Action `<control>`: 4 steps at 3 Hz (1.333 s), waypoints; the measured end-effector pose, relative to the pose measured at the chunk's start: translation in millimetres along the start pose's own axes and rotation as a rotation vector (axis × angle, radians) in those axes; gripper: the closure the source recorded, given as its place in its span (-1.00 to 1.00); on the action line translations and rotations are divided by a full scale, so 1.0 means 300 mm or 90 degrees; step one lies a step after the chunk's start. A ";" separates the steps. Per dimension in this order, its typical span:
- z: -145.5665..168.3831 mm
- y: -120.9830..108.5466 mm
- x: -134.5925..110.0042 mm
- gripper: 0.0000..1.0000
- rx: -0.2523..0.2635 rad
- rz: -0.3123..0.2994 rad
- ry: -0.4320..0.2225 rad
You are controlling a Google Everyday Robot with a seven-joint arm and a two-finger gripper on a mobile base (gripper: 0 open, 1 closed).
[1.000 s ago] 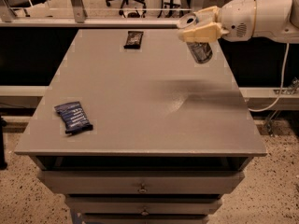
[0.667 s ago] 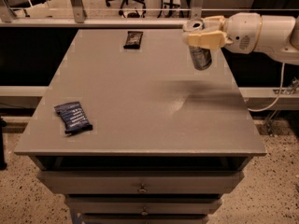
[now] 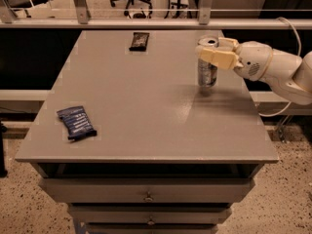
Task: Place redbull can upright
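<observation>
The redbull can (image 3: 206, 72) is a slim silver-and-blue can with a silver top. It stands upright at the right side of the grey table (image 3: 146, 111), its base at or just above the surface. My gripper (image 3: 214, 52) comes in from the right on a white arm. Its cream fingers (image 3: 218, 57) are closed around the can's upper part, just below the rim.
A flat blue snack packet (image 3: 76, 122) lies near the table's front left. A flat dark wrapper (image 3: 139, 40) lies at the back centre. The table's right edge is close beside the can. Drawers sit under the tabletop. A rail and office chairs stand behind.
The gripper has lowered the can from tilted in the air to upright down at the tabletop, shifting slightly toward the front.
</observation>
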State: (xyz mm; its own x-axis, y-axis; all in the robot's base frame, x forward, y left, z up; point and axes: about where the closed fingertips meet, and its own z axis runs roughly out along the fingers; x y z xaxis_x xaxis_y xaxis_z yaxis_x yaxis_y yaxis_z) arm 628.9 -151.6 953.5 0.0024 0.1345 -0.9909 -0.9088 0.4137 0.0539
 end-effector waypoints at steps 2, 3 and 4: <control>-0.074 -0.035 0.113 0.22 0.028 0.075 -0.026; -0.082 -0.038 0.119 -0.23 0.032 0.081 -0.024; -0.082 -0.037 0.111 -0.72 0.032 0.081 -0.024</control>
State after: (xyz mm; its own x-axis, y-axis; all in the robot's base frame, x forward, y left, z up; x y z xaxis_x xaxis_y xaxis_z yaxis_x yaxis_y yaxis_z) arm 628.9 -173.8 916.9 -0.0955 0.2215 -0.9705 -0.8806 0.4358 0.1861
